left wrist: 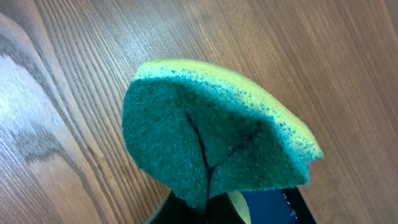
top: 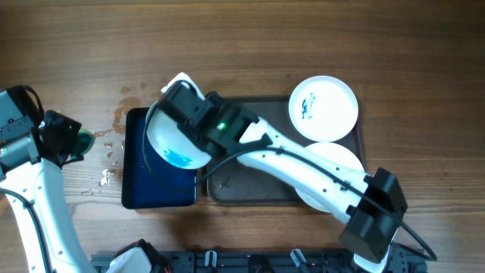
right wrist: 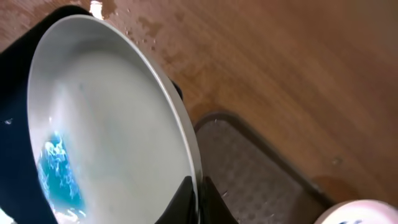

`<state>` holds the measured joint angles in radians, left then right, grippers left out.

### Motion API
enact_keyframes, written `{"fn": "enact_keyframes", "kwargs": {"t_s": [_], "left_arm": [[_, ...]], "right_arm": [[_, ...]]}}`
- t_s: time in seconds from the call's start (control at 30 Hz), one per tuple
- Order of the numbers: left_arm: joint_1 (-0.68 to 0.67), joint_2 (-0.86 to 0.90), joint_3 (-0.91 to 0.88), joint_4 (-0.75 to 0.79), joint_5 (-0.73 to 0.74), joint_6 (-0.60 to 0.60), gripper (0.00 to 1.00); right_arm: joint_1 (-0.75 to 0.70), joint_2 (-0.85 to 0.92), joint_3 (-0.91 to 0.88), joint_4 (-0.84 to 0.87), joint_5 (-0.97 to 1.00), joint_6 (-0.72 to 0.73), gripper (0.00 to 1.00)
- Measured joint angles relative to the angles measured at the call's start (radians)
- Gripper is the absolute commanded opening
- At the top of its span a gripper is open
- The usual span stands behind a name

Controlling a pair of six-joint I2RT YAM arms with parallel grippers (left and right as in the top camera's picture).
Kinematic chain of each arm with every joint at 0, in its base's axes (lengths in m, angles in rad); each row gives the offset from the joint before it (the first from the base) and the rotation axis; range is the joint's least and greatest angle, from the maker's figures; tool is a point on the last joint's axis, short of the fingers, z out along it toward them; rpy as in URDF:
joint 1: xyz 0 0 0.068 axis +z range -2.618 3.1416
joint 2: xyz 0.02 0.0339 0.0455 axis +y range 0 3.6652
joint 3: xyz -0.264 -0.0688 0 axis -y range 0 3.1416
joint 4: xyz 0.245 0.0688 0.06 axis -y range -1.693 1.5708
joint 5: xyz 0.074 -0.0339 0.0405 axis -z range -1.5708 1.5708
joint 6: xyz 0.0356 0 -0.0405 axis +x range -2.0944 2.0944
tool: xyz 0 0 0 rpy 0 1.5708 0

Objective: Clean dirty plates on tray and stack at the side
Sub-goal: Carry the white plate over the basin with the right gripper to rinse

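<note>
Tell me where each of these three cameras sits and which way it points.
Overhead: fixed above the table, looking straight down at tray, blue basin and a marked plate; left arm and right arm show.
Left wrist: rides the left arm, looking along the left pincer at its green-and-yellow sponge, wood behind.
Right wrist: rides the right arm, looking past the right pincer at the tilted plate it grips over the basin.
Shared: overhead and right wrist both show that plate and the tray.
</note>
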<state>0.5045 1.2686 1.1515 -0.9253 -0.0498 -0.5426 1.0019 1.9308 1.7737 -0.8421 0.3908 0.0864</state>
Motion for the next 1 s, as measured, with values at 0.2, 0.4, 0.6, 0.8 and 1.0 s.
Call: {"fn": "enact_keyframes", "kwargs": {"t_s": [0.2, 0.4, 0.6, 0.8, 1.0], "left_arm": [[0.0, 0.0, 0.0, -0.011, 0.0, 0.0, 0.04], [0.0, 0.0, 0.0, -0.011, 0.0, 0.0, 0.04], [0.0, 0.0, 0.0, -0.011, 0.0, 0.0, 0.04], [0.0, 0.0, 0.0, -0.011, 0.0, 0.0, 0.04], [0.0, 0.0, 0.0, -0.011, 0.0, 0.0, 0.04]], "right_arm": [[0.111, 0.0, 0.0, 0.06, 0.179, -0.082, 0.05], [0.188, 0.0, 0.001, 0.154, 0.37, -0.221, 0.04], [0.209, 0.0, 0.002, 0.23, 0.476, -0.358, 0.05], [0.248, 0.0, 0.002, 0.319, 0.549, -0.547, 0.05], [0.282, 0.003, 0.002, 0.388, 0.59, -0.724, 0.05]]}}
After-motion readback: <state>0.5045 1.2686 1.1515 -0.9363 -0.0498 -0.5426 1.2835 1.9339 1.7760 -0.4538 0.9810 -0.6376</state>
